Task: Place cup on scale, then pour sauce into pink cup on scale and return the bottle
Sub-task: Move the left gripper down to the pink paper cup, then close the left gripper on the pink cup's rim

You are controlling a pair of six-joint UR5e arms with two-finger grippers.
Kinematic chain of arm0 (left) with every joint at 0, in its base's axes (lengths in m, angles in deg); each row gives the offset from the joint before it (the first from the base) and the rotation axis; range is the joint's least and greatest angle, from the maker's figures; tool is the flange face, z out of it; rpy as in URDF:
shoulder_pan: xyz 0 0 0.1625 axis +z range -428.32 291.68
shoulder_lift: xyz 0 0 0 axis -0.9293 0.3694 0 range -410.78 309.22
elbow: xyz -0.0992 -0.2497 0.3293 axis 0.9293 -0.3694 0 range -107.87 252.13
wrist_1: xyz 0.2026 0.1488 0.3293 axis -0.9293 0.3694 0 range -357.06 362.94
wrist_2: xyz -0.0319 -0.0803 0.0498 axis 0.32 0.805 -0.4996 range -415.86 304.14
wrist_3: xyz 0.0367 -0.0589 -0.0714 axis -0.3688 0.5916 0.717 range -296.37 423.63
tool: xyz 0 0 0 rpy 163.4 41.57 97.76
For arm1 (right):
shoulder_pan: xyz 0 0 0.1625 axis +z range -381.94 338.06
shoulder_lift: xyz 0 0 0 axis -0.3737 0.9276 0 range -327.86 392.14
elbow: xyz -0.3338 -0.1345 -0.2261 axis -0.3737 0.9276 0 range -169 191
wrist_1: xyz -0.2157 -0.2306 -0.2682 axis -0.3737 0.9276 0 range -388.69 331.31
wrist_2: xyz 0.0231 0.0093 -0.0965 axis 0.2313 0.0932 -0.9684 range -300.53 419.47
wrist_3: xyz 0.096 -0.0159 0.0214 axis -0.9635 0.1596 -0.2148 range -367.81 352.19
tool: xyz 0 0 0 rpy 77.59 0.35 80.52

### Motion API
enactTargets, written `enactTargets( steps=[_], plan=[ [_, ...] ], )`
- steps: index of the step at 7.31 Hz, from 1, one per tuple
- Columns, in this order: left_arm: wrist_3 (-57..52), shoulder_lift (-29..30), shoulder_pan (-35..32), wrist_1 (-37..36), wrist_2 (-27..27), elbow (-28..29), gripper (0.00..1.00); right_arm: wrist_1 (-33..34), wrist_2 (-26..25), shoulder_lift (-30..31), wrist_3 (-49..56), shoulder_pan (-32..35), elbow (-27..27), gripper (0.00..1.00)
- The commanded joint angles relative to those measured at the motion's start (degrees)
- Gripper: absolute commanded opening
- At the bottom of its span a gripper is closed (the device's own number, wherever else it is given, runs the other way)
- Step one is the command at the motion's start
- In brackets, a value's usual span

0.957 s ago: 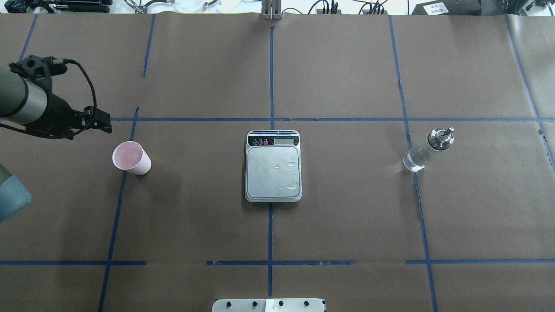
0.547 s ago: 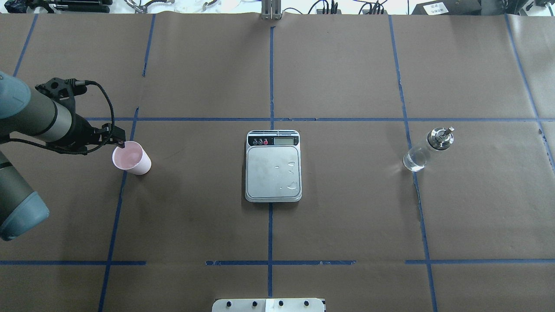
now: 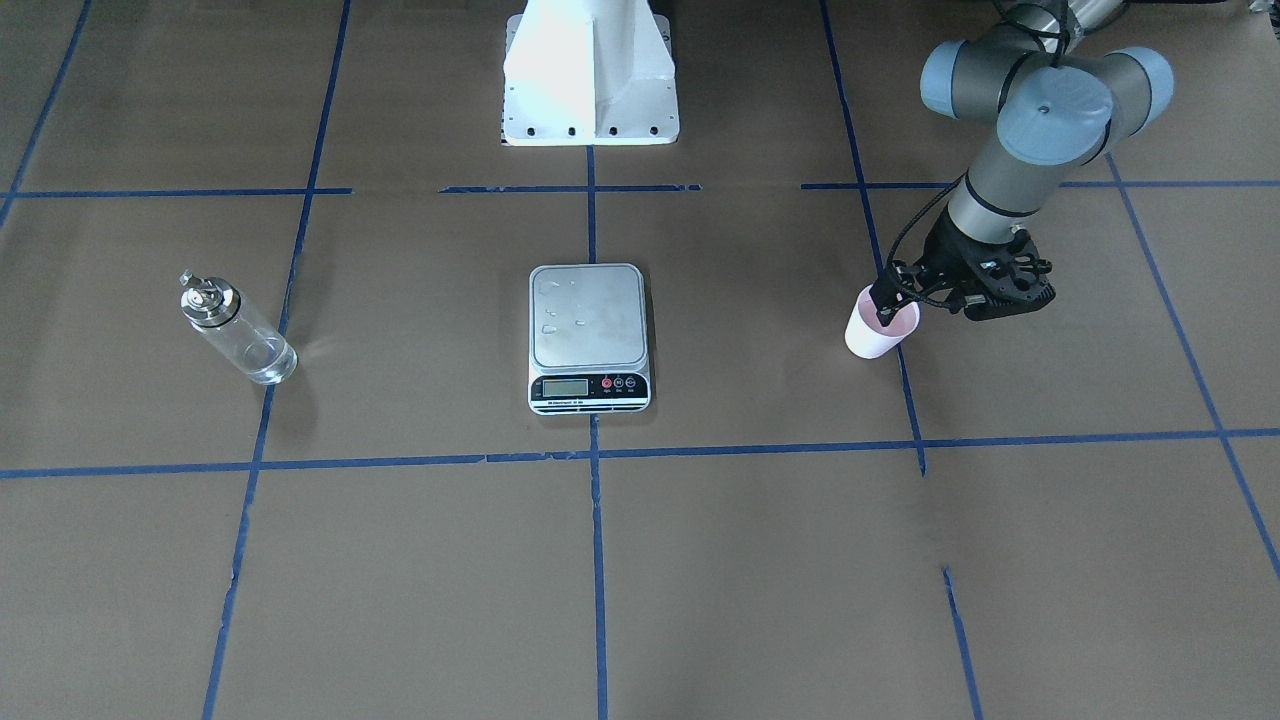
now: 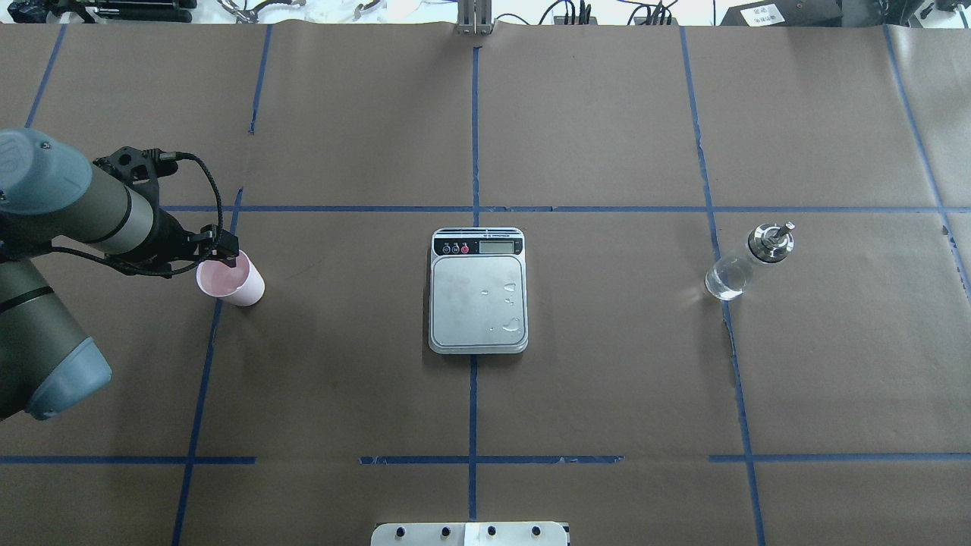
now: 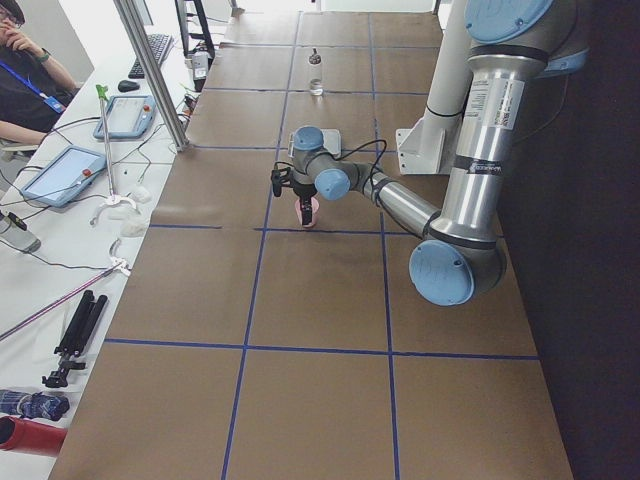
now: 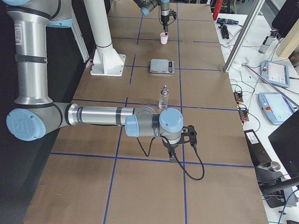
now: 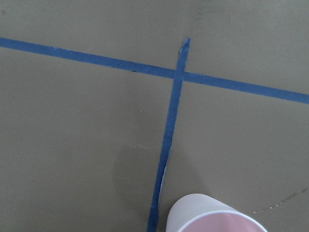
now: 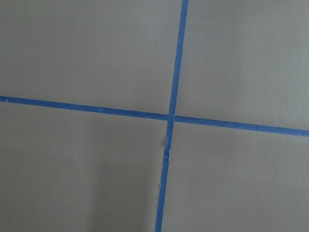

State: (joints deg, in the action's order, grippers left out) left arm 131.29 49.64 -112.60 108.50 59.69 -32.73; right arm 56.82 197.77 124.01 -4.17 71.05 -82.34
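The pink cup (image 4: pixel 237 283) stands upright on the brown paper at the table's left; it also shows in the front view (image 3: pixel 872 340) and at the bottom edge of the left wrist view (image 7: pixel 212 218). My left gripper (image 4: pixel 226 256) hangs over the cup's near rim, open, with one fingertip (image 3: pixel 884 310) dipping inside the mouth. The steel scale (image 4: pixel 478 299) lies at the table's centre, with nothing on it but some water drops. The glass bottle (image 4: pixel 740 265) stands at the right, metal cap on. My right gripper (image 6: pixel 173 157) shows only in the right side view, low over bare paper, and I cannot tell its state.
The white robot base (image 3: pixel 588 70) stands on the near side of the scale. A metal post (image 4: pixel 474 19) rises at the table's far edge. Blue tape lines cross the brown paper. Tablets and cables lie on the side desk (image 6: pixel 275 74) beyond that edge.
My left arm has swung in from the left edge and come down, bringing its gripper from beside the cup to over its rim. Cup, scale and bottle have not moved.
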Motion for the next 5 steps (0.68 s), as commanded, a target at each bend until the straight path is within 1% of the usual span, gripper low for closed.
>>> enactTargets(
  steps=[1, 4, 5],
  plan=[
    [-0.2, 0.0, 0.2, 0.0, -0.1, 0.4, 0.86, 0.1, 0.0, 0.0, -0.7, 0.0, 0.0, 1.0],
    [-0.3, 0.1, 0.3, -0.4, 0.3, 0.4, 0.53, 0.1, 0.0, 0.0, -1.3, 0.0, -0.1, 1.0],
    [-0.4, 0.0, 0.3, -0.4, 0.2, 0.4, 0.47, 0.1, 0.0, -0.1, -1.3, 0.0, -0.1, 1.0]
  ],
)
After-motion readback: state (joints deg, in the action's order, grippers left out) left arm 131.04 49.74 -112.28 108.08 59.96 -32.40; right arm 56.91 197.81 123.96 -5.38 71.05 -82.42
